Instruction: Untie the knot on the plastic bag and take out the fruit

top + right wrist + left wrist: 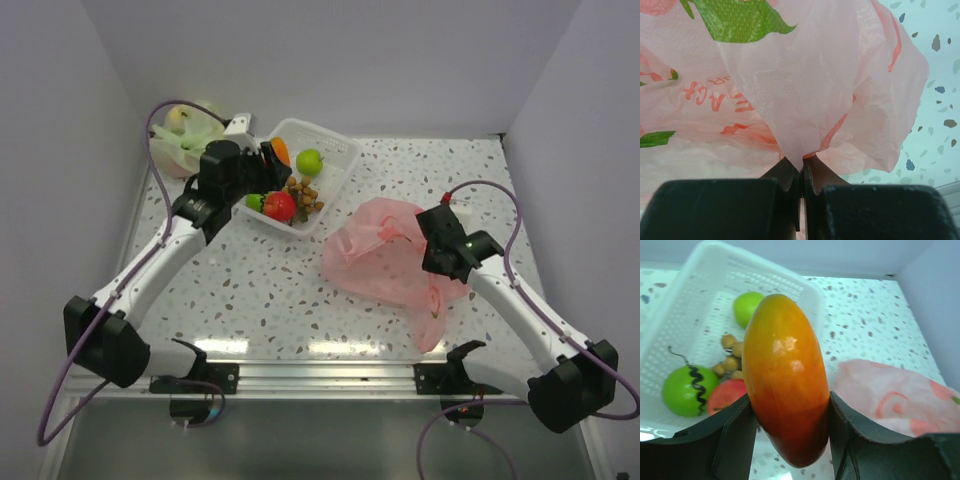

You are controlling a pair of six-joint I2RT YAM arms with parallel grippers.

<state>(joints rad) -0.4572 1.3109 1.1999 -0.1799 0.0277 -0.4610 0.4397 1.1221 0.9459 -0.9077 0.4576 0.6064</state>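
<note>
The big speckled table (260,290) holds everything. The plastic bag (375,255) (890,395) (805,90) is the biggest thing on it. The bag is pink and crinkly, with red letters and green leaf shapes, and it lies flat-ish on the right side of the table, just beside the white basket (335,150) (690,300). The basket sits at the back, near the middle. A pale green bag (185,145) with something round inside rests in the far left corner, well apart from the pink one.

The right gripper (440,262) (801,175) is at the pink bag. Its two fingers are pressed tight together and pinch a fold of the thin pink plastic between them.

The left gripper (272,155) (790,425) is up by the left side of the basket. Its fingers squeeze a long orange and red fruit (281,151) (785,375), one finger on each side.

The other fruit is in the basket. There are two green apples (309,161) (687,390), one at the back and one at the front. A red fruit (279,206) (725,395) touches the front apple. The little brown berries (305,193) (730,357) lie in a bunch between the apples
</note>
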